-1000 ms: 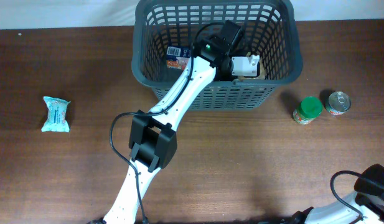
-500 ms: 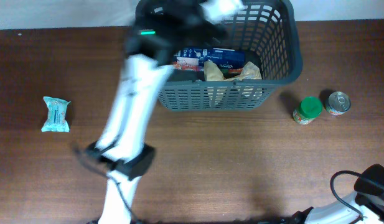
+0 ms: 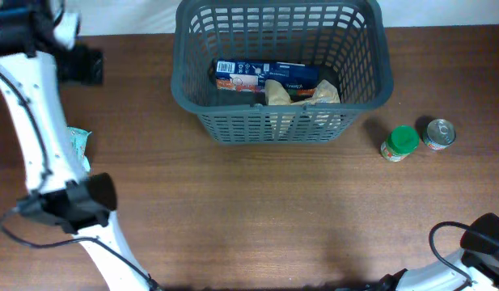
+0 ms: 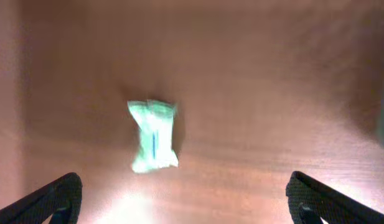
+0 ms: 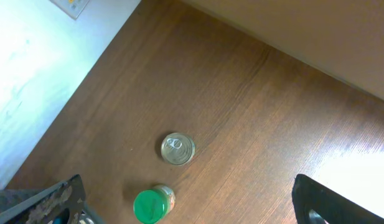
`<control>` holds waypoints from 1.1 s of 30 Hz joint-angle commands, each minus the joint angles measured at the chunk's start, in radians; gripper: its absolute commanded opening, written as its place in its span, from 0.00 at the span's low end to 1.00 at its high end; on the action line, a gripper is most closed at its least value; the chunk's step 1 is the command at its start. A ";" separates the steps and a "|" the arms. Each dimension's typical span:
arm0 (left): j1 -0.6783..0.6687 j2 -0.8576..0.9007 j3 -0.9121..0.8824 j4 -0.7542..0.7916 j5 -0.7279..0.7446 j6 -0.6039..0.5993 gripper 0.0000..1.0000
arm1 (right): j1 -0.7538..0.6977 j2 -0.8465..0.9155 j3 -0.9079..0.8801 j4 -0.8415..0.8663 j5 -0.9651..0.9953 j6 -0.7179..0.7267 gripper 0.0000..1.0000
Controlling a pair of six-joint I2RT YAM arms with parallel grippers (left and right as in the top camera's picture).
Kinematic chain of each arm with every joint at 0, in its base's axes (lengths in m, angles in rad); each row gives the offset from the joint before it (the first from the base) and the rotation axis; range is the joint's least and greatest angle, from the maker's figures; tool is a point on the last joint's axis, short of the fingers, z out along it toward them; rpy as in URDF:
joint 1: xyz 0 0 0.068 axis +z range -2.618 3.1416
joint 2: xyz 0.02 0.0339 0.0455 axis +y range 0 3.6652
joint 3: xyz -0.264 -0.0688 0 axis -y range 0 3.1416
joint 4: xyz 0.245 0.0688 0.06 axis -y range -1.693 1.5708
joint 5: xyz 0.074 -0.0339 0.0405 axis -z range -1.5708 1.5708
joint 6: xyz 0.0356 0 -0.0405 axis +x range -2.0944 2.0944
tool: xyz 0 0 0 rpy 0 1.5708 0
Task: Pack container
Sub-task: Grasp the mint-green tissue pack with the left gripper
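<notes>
Packet (image 4: 153,137), pale green, lies on the left of the table (image 3: 273,210), and the left gripper (image 4: 182,186) hovers over it with fingers spread wide and empty. The basket (image 3: 281,129) stands at the far middle, holding a blue box (image 3: 261,74) and a brown bag (image 3: 302,93). To its right a green-lidded jar (image 3: 401,142) and a can (image 3: 439,132) sit just beside each other. The right gripper (image 5: 188,199) has its fingers apart and holds nothing.

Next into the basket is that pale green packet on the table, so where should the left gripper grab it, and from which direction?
Grip the pale green packet across its narrow middle, straight down from above. It lies flat, and the open left gripper has a finger either side of its long axis.
</notes>
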State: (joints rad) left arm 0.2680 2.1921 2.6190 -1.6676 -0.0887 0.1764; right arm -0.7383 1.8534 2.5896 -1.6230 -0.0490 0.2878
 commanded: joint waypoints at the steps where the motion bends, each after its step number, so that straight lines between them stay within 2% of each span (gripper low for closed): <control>1: 0.124 0.002 -0.209 0.043 0.091 -0.077 0.96 | -0.002 0.001 0.001 0.003 0.006 0.006 0.99; 6: 0.259 0.002 -0.493 0.204 0.206 0.055 0.96 | -0.002 0.001 0.001 0.003 0.006 0.006 0.99; 10: 0.283 0.002 -0.710 0.385 0.201 0.182 0.94 | -0.002 0.001 0.001 0.003 0.006 0.006 0.99; 12: 0.282 0.002 -0.801 0.505 0.179 0.177 0.93 | -0.002 0.001 0.001 0.003 0.006 0.006 0.99; 19: 0.285 0.003 -0.876 0.659 0.169 0.193 0.93 | -0.002 0.001 0.001 0.003 0.006 0.006 0.99; 23: 0.285 0.003 -0.877 0.692 0.171 0.250 0.89 | -0.002 0.001 0.001 0.003 0.006 0.006 0.99; 24: 0.285 0.003 -0.877 0.695 0.172 0.262 0.83 | -0.002 0.001 0.001 0.003 0.006 0.006 0.99; 26: 0.285 0.008 -0.877 0.697 0.172 0.308 0.79 | -0.002 0.001 0.001 0.003 0.006 0.006 0.99; 33: 0.285 0.064 -0.877 0.698 0.172 0.315 0.79 | -0.002 0.001 0.001 0.003 0.006 0.006 0.99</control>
State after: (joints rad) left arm 0.5495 2.2036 1.7493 -0.9745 0.0784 0.4644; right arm -0.7383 1.8534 2.5896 -1.6234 -0.0490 0.2882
